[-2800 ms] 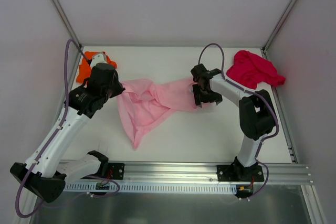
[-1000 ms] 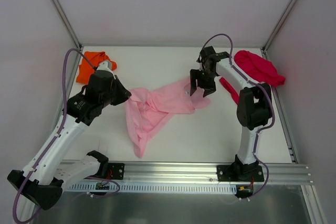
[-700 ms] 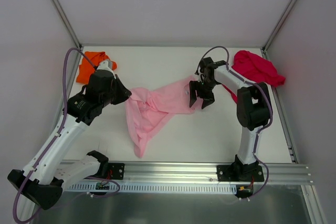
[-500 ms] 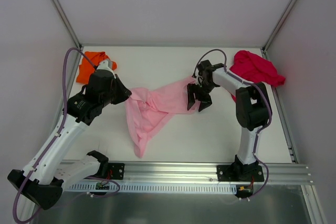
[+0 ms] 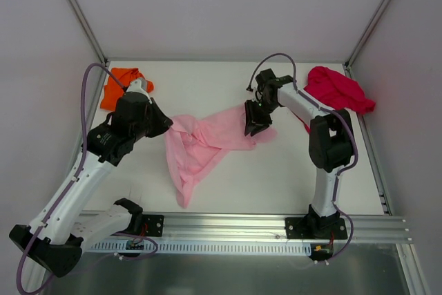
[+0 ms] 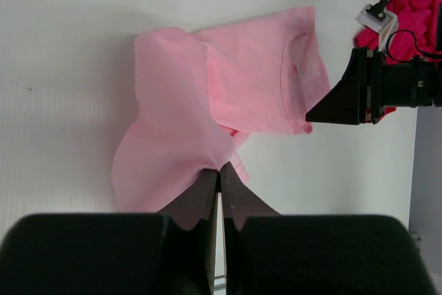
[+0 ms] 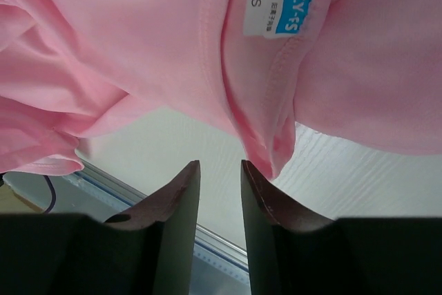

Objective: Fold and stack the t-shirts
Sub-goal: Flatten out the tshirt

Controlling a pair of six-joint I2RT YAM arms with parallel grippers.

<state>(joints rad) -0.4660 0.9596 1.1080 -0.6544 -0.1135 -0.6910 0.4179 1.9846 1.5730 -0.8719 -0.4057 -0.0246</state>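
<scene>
Loosely rumpled light pink t-shirt point(image 5: 207, 137), half-spread.

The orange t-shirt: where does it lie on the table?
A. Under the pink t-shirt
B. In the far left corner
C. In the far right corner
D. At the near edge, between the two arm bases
B: the top view shows the orange t-shirt crumpled in the far left corner, the red t-shirt in the far right one, and the pink t-shirt in the middle.
</scene>
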